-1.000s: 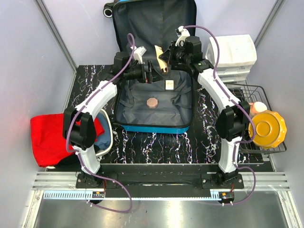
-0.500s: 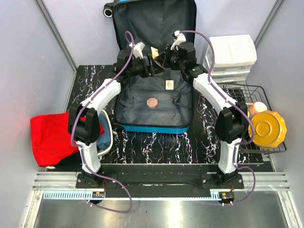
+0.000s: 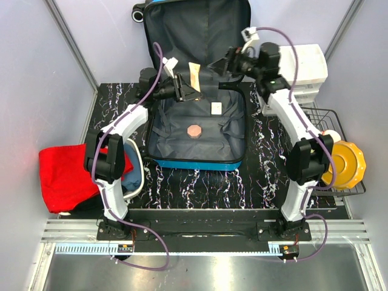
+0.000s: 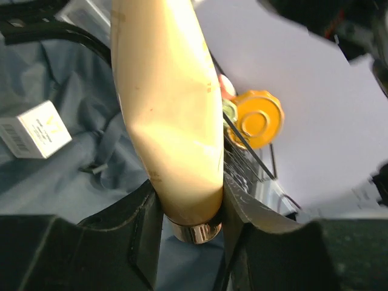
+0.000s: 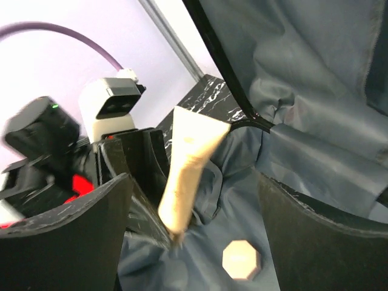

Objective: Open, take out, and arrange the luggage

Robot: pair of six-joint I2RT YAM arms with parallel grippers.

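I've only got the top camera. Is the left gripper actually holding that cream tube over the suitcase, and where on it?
Observer: Yes. The left wrist view shows the left gripper shut on the cream tube just above its silver end.
Operator: Is the right gripper touching the tube too?
Observer: No. Its own wrist view shows the right gripper open, with the tube standing clear beyond its fingers.
Operator: Anything printed on the little white box?
Observer: The left wrist view shows a barcode on one end of the white box, which lies on the suitcase lining.
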